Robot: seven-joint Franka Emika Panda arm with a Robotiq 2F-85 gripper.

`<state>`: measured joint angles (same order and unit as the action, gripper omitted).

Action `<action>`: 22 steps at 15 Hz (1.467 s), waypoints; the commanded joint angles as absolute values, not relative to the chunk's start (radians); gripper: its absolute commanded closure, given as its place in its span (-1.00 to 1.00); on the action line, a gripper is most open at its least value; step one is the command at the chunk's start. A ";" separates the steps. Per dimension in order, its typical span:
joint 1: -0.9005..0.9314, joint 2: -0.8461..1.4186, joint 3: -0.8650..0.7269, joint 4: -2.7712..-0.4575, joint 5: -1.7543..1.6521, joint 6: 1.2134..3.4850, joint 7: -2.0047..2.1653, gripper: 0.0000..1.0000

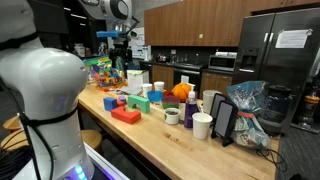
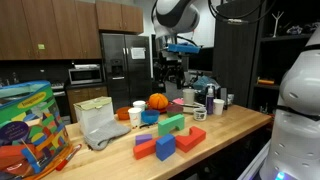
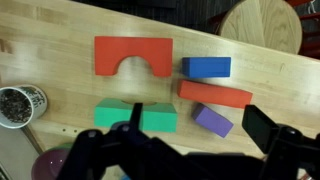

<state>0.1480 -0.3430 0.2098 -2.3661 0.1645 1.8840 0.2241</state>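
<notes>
Over the pale wooden table [image 3: 250, 60] the pincer [image 3: 195, 148] hung spread wide and empty above a red arch block [image 3: 133, 48], a green arch block [image 3: 155, 118] nearest it, a flat red bar [image 3: 215, 93], a blue brick [image 3: 206, 67] and a small purple block [image 3: 213, 120]. Crowded so, a jaw lowered off centre would probably shove a neighbour askew; the pincer's height was hard to judge.

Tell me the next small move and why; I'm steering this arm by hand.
Probably lower straight down with jaws open: the gripper hangs open, high above the table in both exterior views, and the wrist view shows the purple block between its fingers, close beside the flat red block.
</notes>
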 commanded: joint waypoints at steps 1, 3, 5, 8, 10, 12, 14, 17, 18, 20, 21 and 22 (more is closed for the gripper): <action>0.152 -0.343 0.206 -2.365 0.163 1.883 0.225 -1.00; 0.152 -0.343 0.205 -2.365 0.163 1.883 0.225 -1.00; 0.152 -0.343 0.206 -2.365 0.163 1.883 0.225 -1.00; 0.152 -0.343 0.205 -2.365 0.163 1.883 0.225 -1.00; 0.152 -0.343 0.206 -2.365 0.163 1.883 0.225 -1.00; 0.152 -0.343 0.205 -2.365 0.163 1.883 0.225 -1.00; 0.151 -0.340 0.210 -2.364 0.148 1.883 0.226 -1.00; 0.159 -0.350 0.222 -2.380 0.094 1.924 0.177 -1.00; 0.161 -0.354 0.227 -2.387 0.060 1.949 0.153 -1.00; 0.168 -0.355 0.234 -2.405 -0.008 2.003 0.099 -1.00; 0.173 -0.356 0.234 -2.416 -0.034 2.034 0.070 -1.00; 0.180 -0.354 0.231 -2.426 -0.051 2.061 0.040 -1.00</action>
<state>0.1613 -0.3430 0.2376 -2.3895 0.0056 1.9863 0.1208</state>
